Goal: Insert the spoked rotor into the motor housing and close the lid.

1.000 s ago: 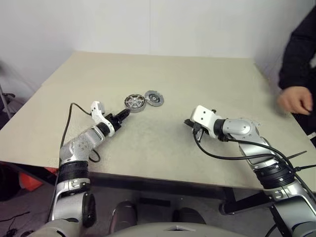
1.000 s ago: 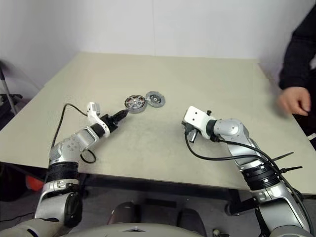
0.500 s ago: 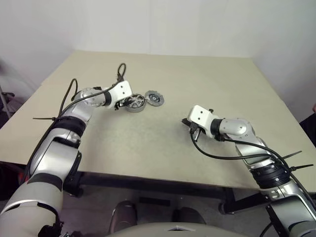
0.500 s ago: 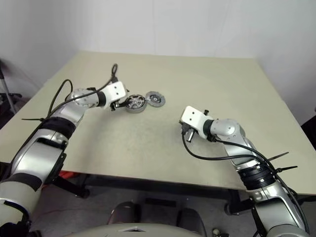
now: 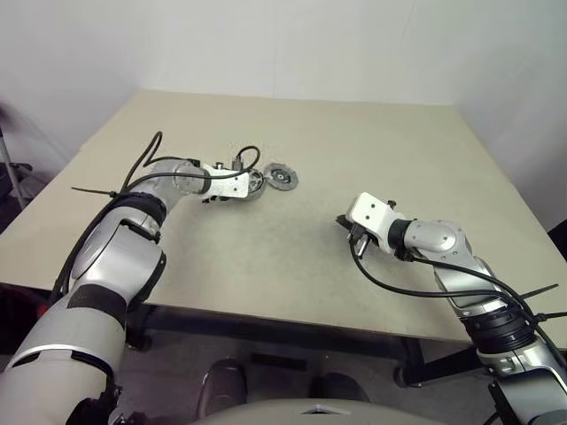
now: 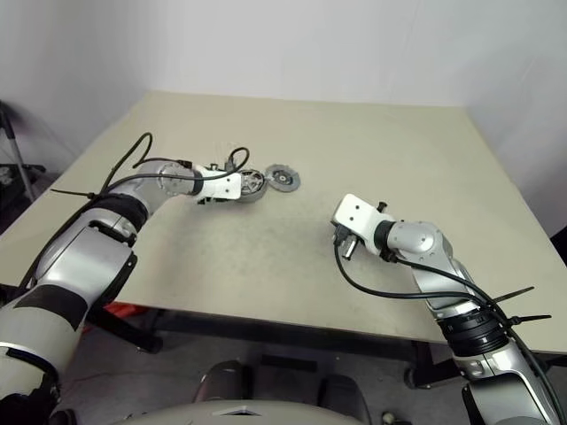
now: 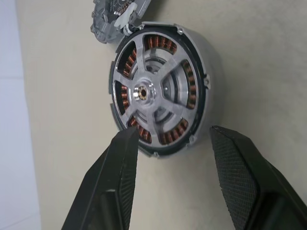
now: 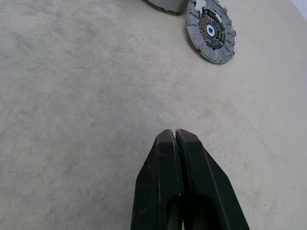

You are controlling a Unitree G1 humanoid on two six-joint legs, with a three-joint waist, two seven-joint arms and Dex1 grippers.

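Your left claw (image 7: 170, 143) stands released, its fingers short of the motor housing (image 7: 160, 88) on the table (image 5: 354, 150). Your right claw (image 8: 176, 136) is clenched on nothing, well apart from the spoked rotor (image 8: 211, 31).

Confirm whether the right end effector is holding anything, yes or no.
No. The right end effector has its two black fingers pressed shut on nothing, above bare table, apart from the spoked rotor.

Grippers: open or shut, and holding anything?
Left gripper: open, at the motor housing, not gripping it.
Right gripper: shut, holding nothing.
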